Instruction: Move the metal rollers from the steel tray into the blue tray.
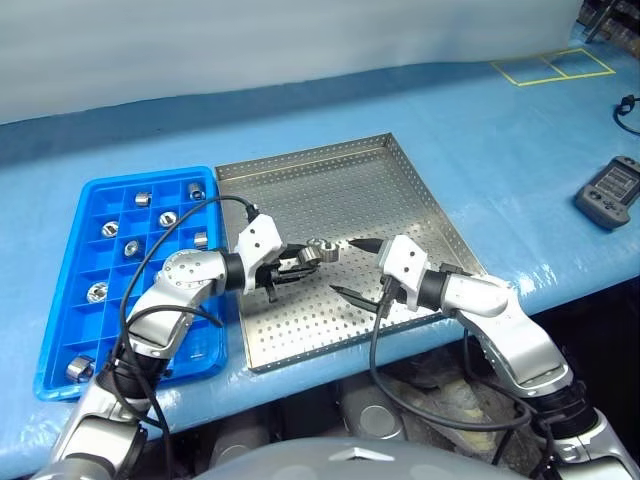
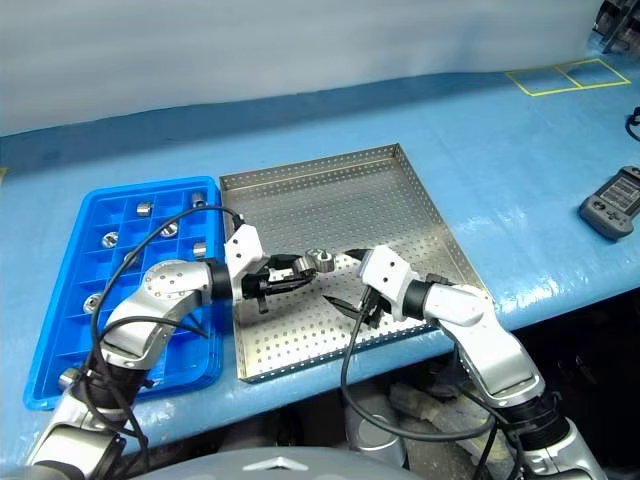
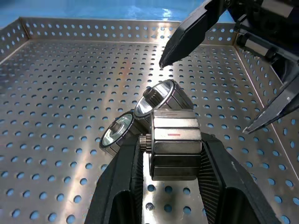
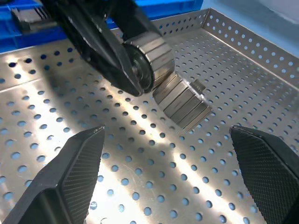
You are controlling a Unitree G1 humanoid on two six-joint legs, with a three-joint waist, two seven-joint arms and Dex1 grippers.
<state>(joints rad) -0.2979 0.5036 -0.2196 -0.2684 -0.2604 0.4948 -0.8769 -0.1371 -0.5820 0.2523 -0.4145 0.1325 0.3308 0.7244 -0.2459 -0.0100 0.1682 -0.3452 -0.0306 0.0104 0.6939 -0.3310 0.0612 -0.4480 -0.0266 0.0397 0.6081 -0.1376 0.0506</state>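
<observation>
My left gripper [image 1: 305, 258] is shut on one metal roller [image 1: 322, 250], a shiny short cylinder held just above the middle of the steel tray [image 1: 400, 180]. The left wrist view has the roller [image 3: 173, 144] clamped between both black fingers, with the perforated floor beneath it. My right gripper [image 1: 345, 267] is open, a little to the right of the roller, its tips pointing at it without touching. From the right wrist view the held roller [image 4: 145, 58] hangs ahead of the spread fingers [image 4: 70, 177]. The blue tray [image 1: 60, 330] lies left of the steel tray, with several rollers [image 1: 167, 219] in its compartments.
A black handheld device [image 1: 610, 192] lies on the blue table cover at the right. Yellow tape marks [image 1: 552, 66] sit at the far right. The table's front edge runs just below both trays.
</observation>
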